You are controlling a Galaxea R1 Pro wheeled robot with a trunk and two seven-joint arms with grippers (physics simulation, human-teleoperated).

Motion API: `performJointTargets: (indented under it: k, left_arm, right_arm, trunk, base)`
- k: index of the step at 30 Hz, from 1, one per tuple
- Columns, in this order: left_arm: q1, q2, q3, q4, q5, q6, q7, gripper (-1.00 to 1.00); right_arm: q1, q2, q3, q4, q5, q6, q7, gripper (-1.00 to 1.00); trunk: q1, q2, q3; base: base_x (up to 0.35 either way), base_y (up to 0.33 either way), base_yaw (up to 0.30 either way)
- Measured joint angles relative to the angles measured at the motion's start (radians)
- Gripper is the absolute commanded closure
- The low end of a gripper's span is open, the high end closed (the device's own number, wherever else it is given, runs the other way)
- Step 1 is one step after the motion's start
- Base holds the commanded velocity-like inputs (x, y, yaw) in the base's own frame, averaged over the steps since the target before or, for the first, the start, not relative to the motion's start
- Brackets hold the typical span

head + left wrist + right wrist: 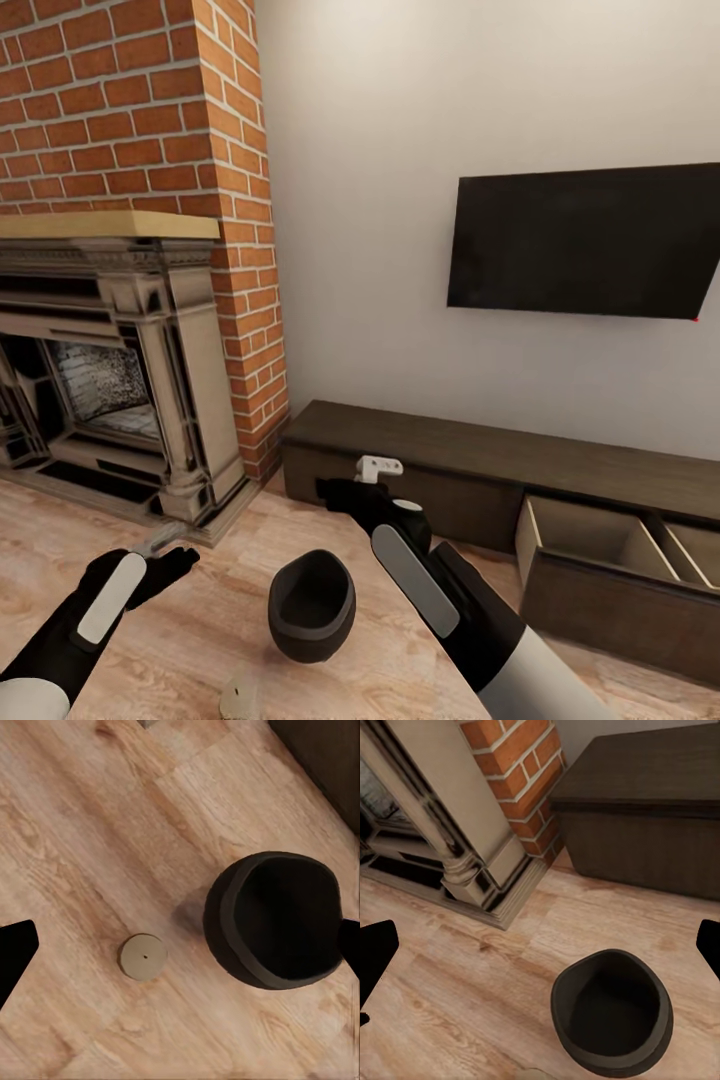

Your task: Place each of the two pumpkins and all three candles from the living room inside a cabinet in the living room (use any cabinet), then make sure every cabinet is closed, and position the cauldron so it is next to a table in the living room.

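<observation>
I am hovering my open left gripper [180, 945] above the floor, the candle [143, 956] standing upright just beside the cauldron [276, 919] — nearer this arm than my open right gripper [540, 949].

cauldron [311, 604]: matte black | floor [220, 610]: pale grained wood | cabinet [480, 470]: dark-brown wood

Cauldron [311, 604] upright on floor [200, 620], between both arms. Candle [236, 697] on floor just beside it, nearer robot, not touching. Cabinet [440, 470] behind cauldron along wall, under TV [590, 240]; drawer [585, 560] at its right end pulled open. Fireplace [110, 370] left of cabinet.
</observation>
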Motion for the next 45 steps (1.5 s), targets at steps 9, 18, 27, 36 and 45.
performJointTargets:
  k: [9,18,27,36,45]
  left_arm:
    - [-0.002,0.010,-0.024,0.100,-0.160,-0.087,-0.205,-1.00]
    - [-0.002,0.006,-0.031,0.145,-0.177,-0.151,-0.212,-1.00]
    - [-0.003,-0.006,-0.032,0.155,-0.176,-0.164,-0.217,-1.00]
    - [-0.003,-0.034,-0.047,0.155,-0.195,-0.164,-0.209,-1.00]
    - [-0.003,-0.091,-0.068,0.155,-0.334,-0.164,-0.195,-1.00]
  right_arm:
    - [0.000,0.000,-0.001,-0.031,-0.001,0.001,0.000,-1.00]
    - [0.001,-0.002,-0.034,-0.072,-0.002,-0.003,0.000,-1.00]
    - [0.002,-0.002,-0.047,-0.072,-0.002,-0.006,0.000,-1.00]
    - [0.002,-0.002,-0.047,-0.068,-0.001,-0.009,0.000,-1.00]
    - [0.002,-0.002,-0.050,-0.066,-0.002,-0.009,-0.002,-1.00]
  trunk:
    - [0.034,-0.063,-0.028]
    - [0.069,-0.126,-0.056]
    - [0.104,-0.189,-0.085]
    - [0.138,-0.252,-0.113]
    - [0.173,-0.315,-0.141]
  base:
    - [0.000,0.000,0.000]
    - [0.000,0.000,0.000]
    - [0.000,0.000,0.000]
    - [0.000,0.000,0.000]
    - [0.000,0.000,0.000]
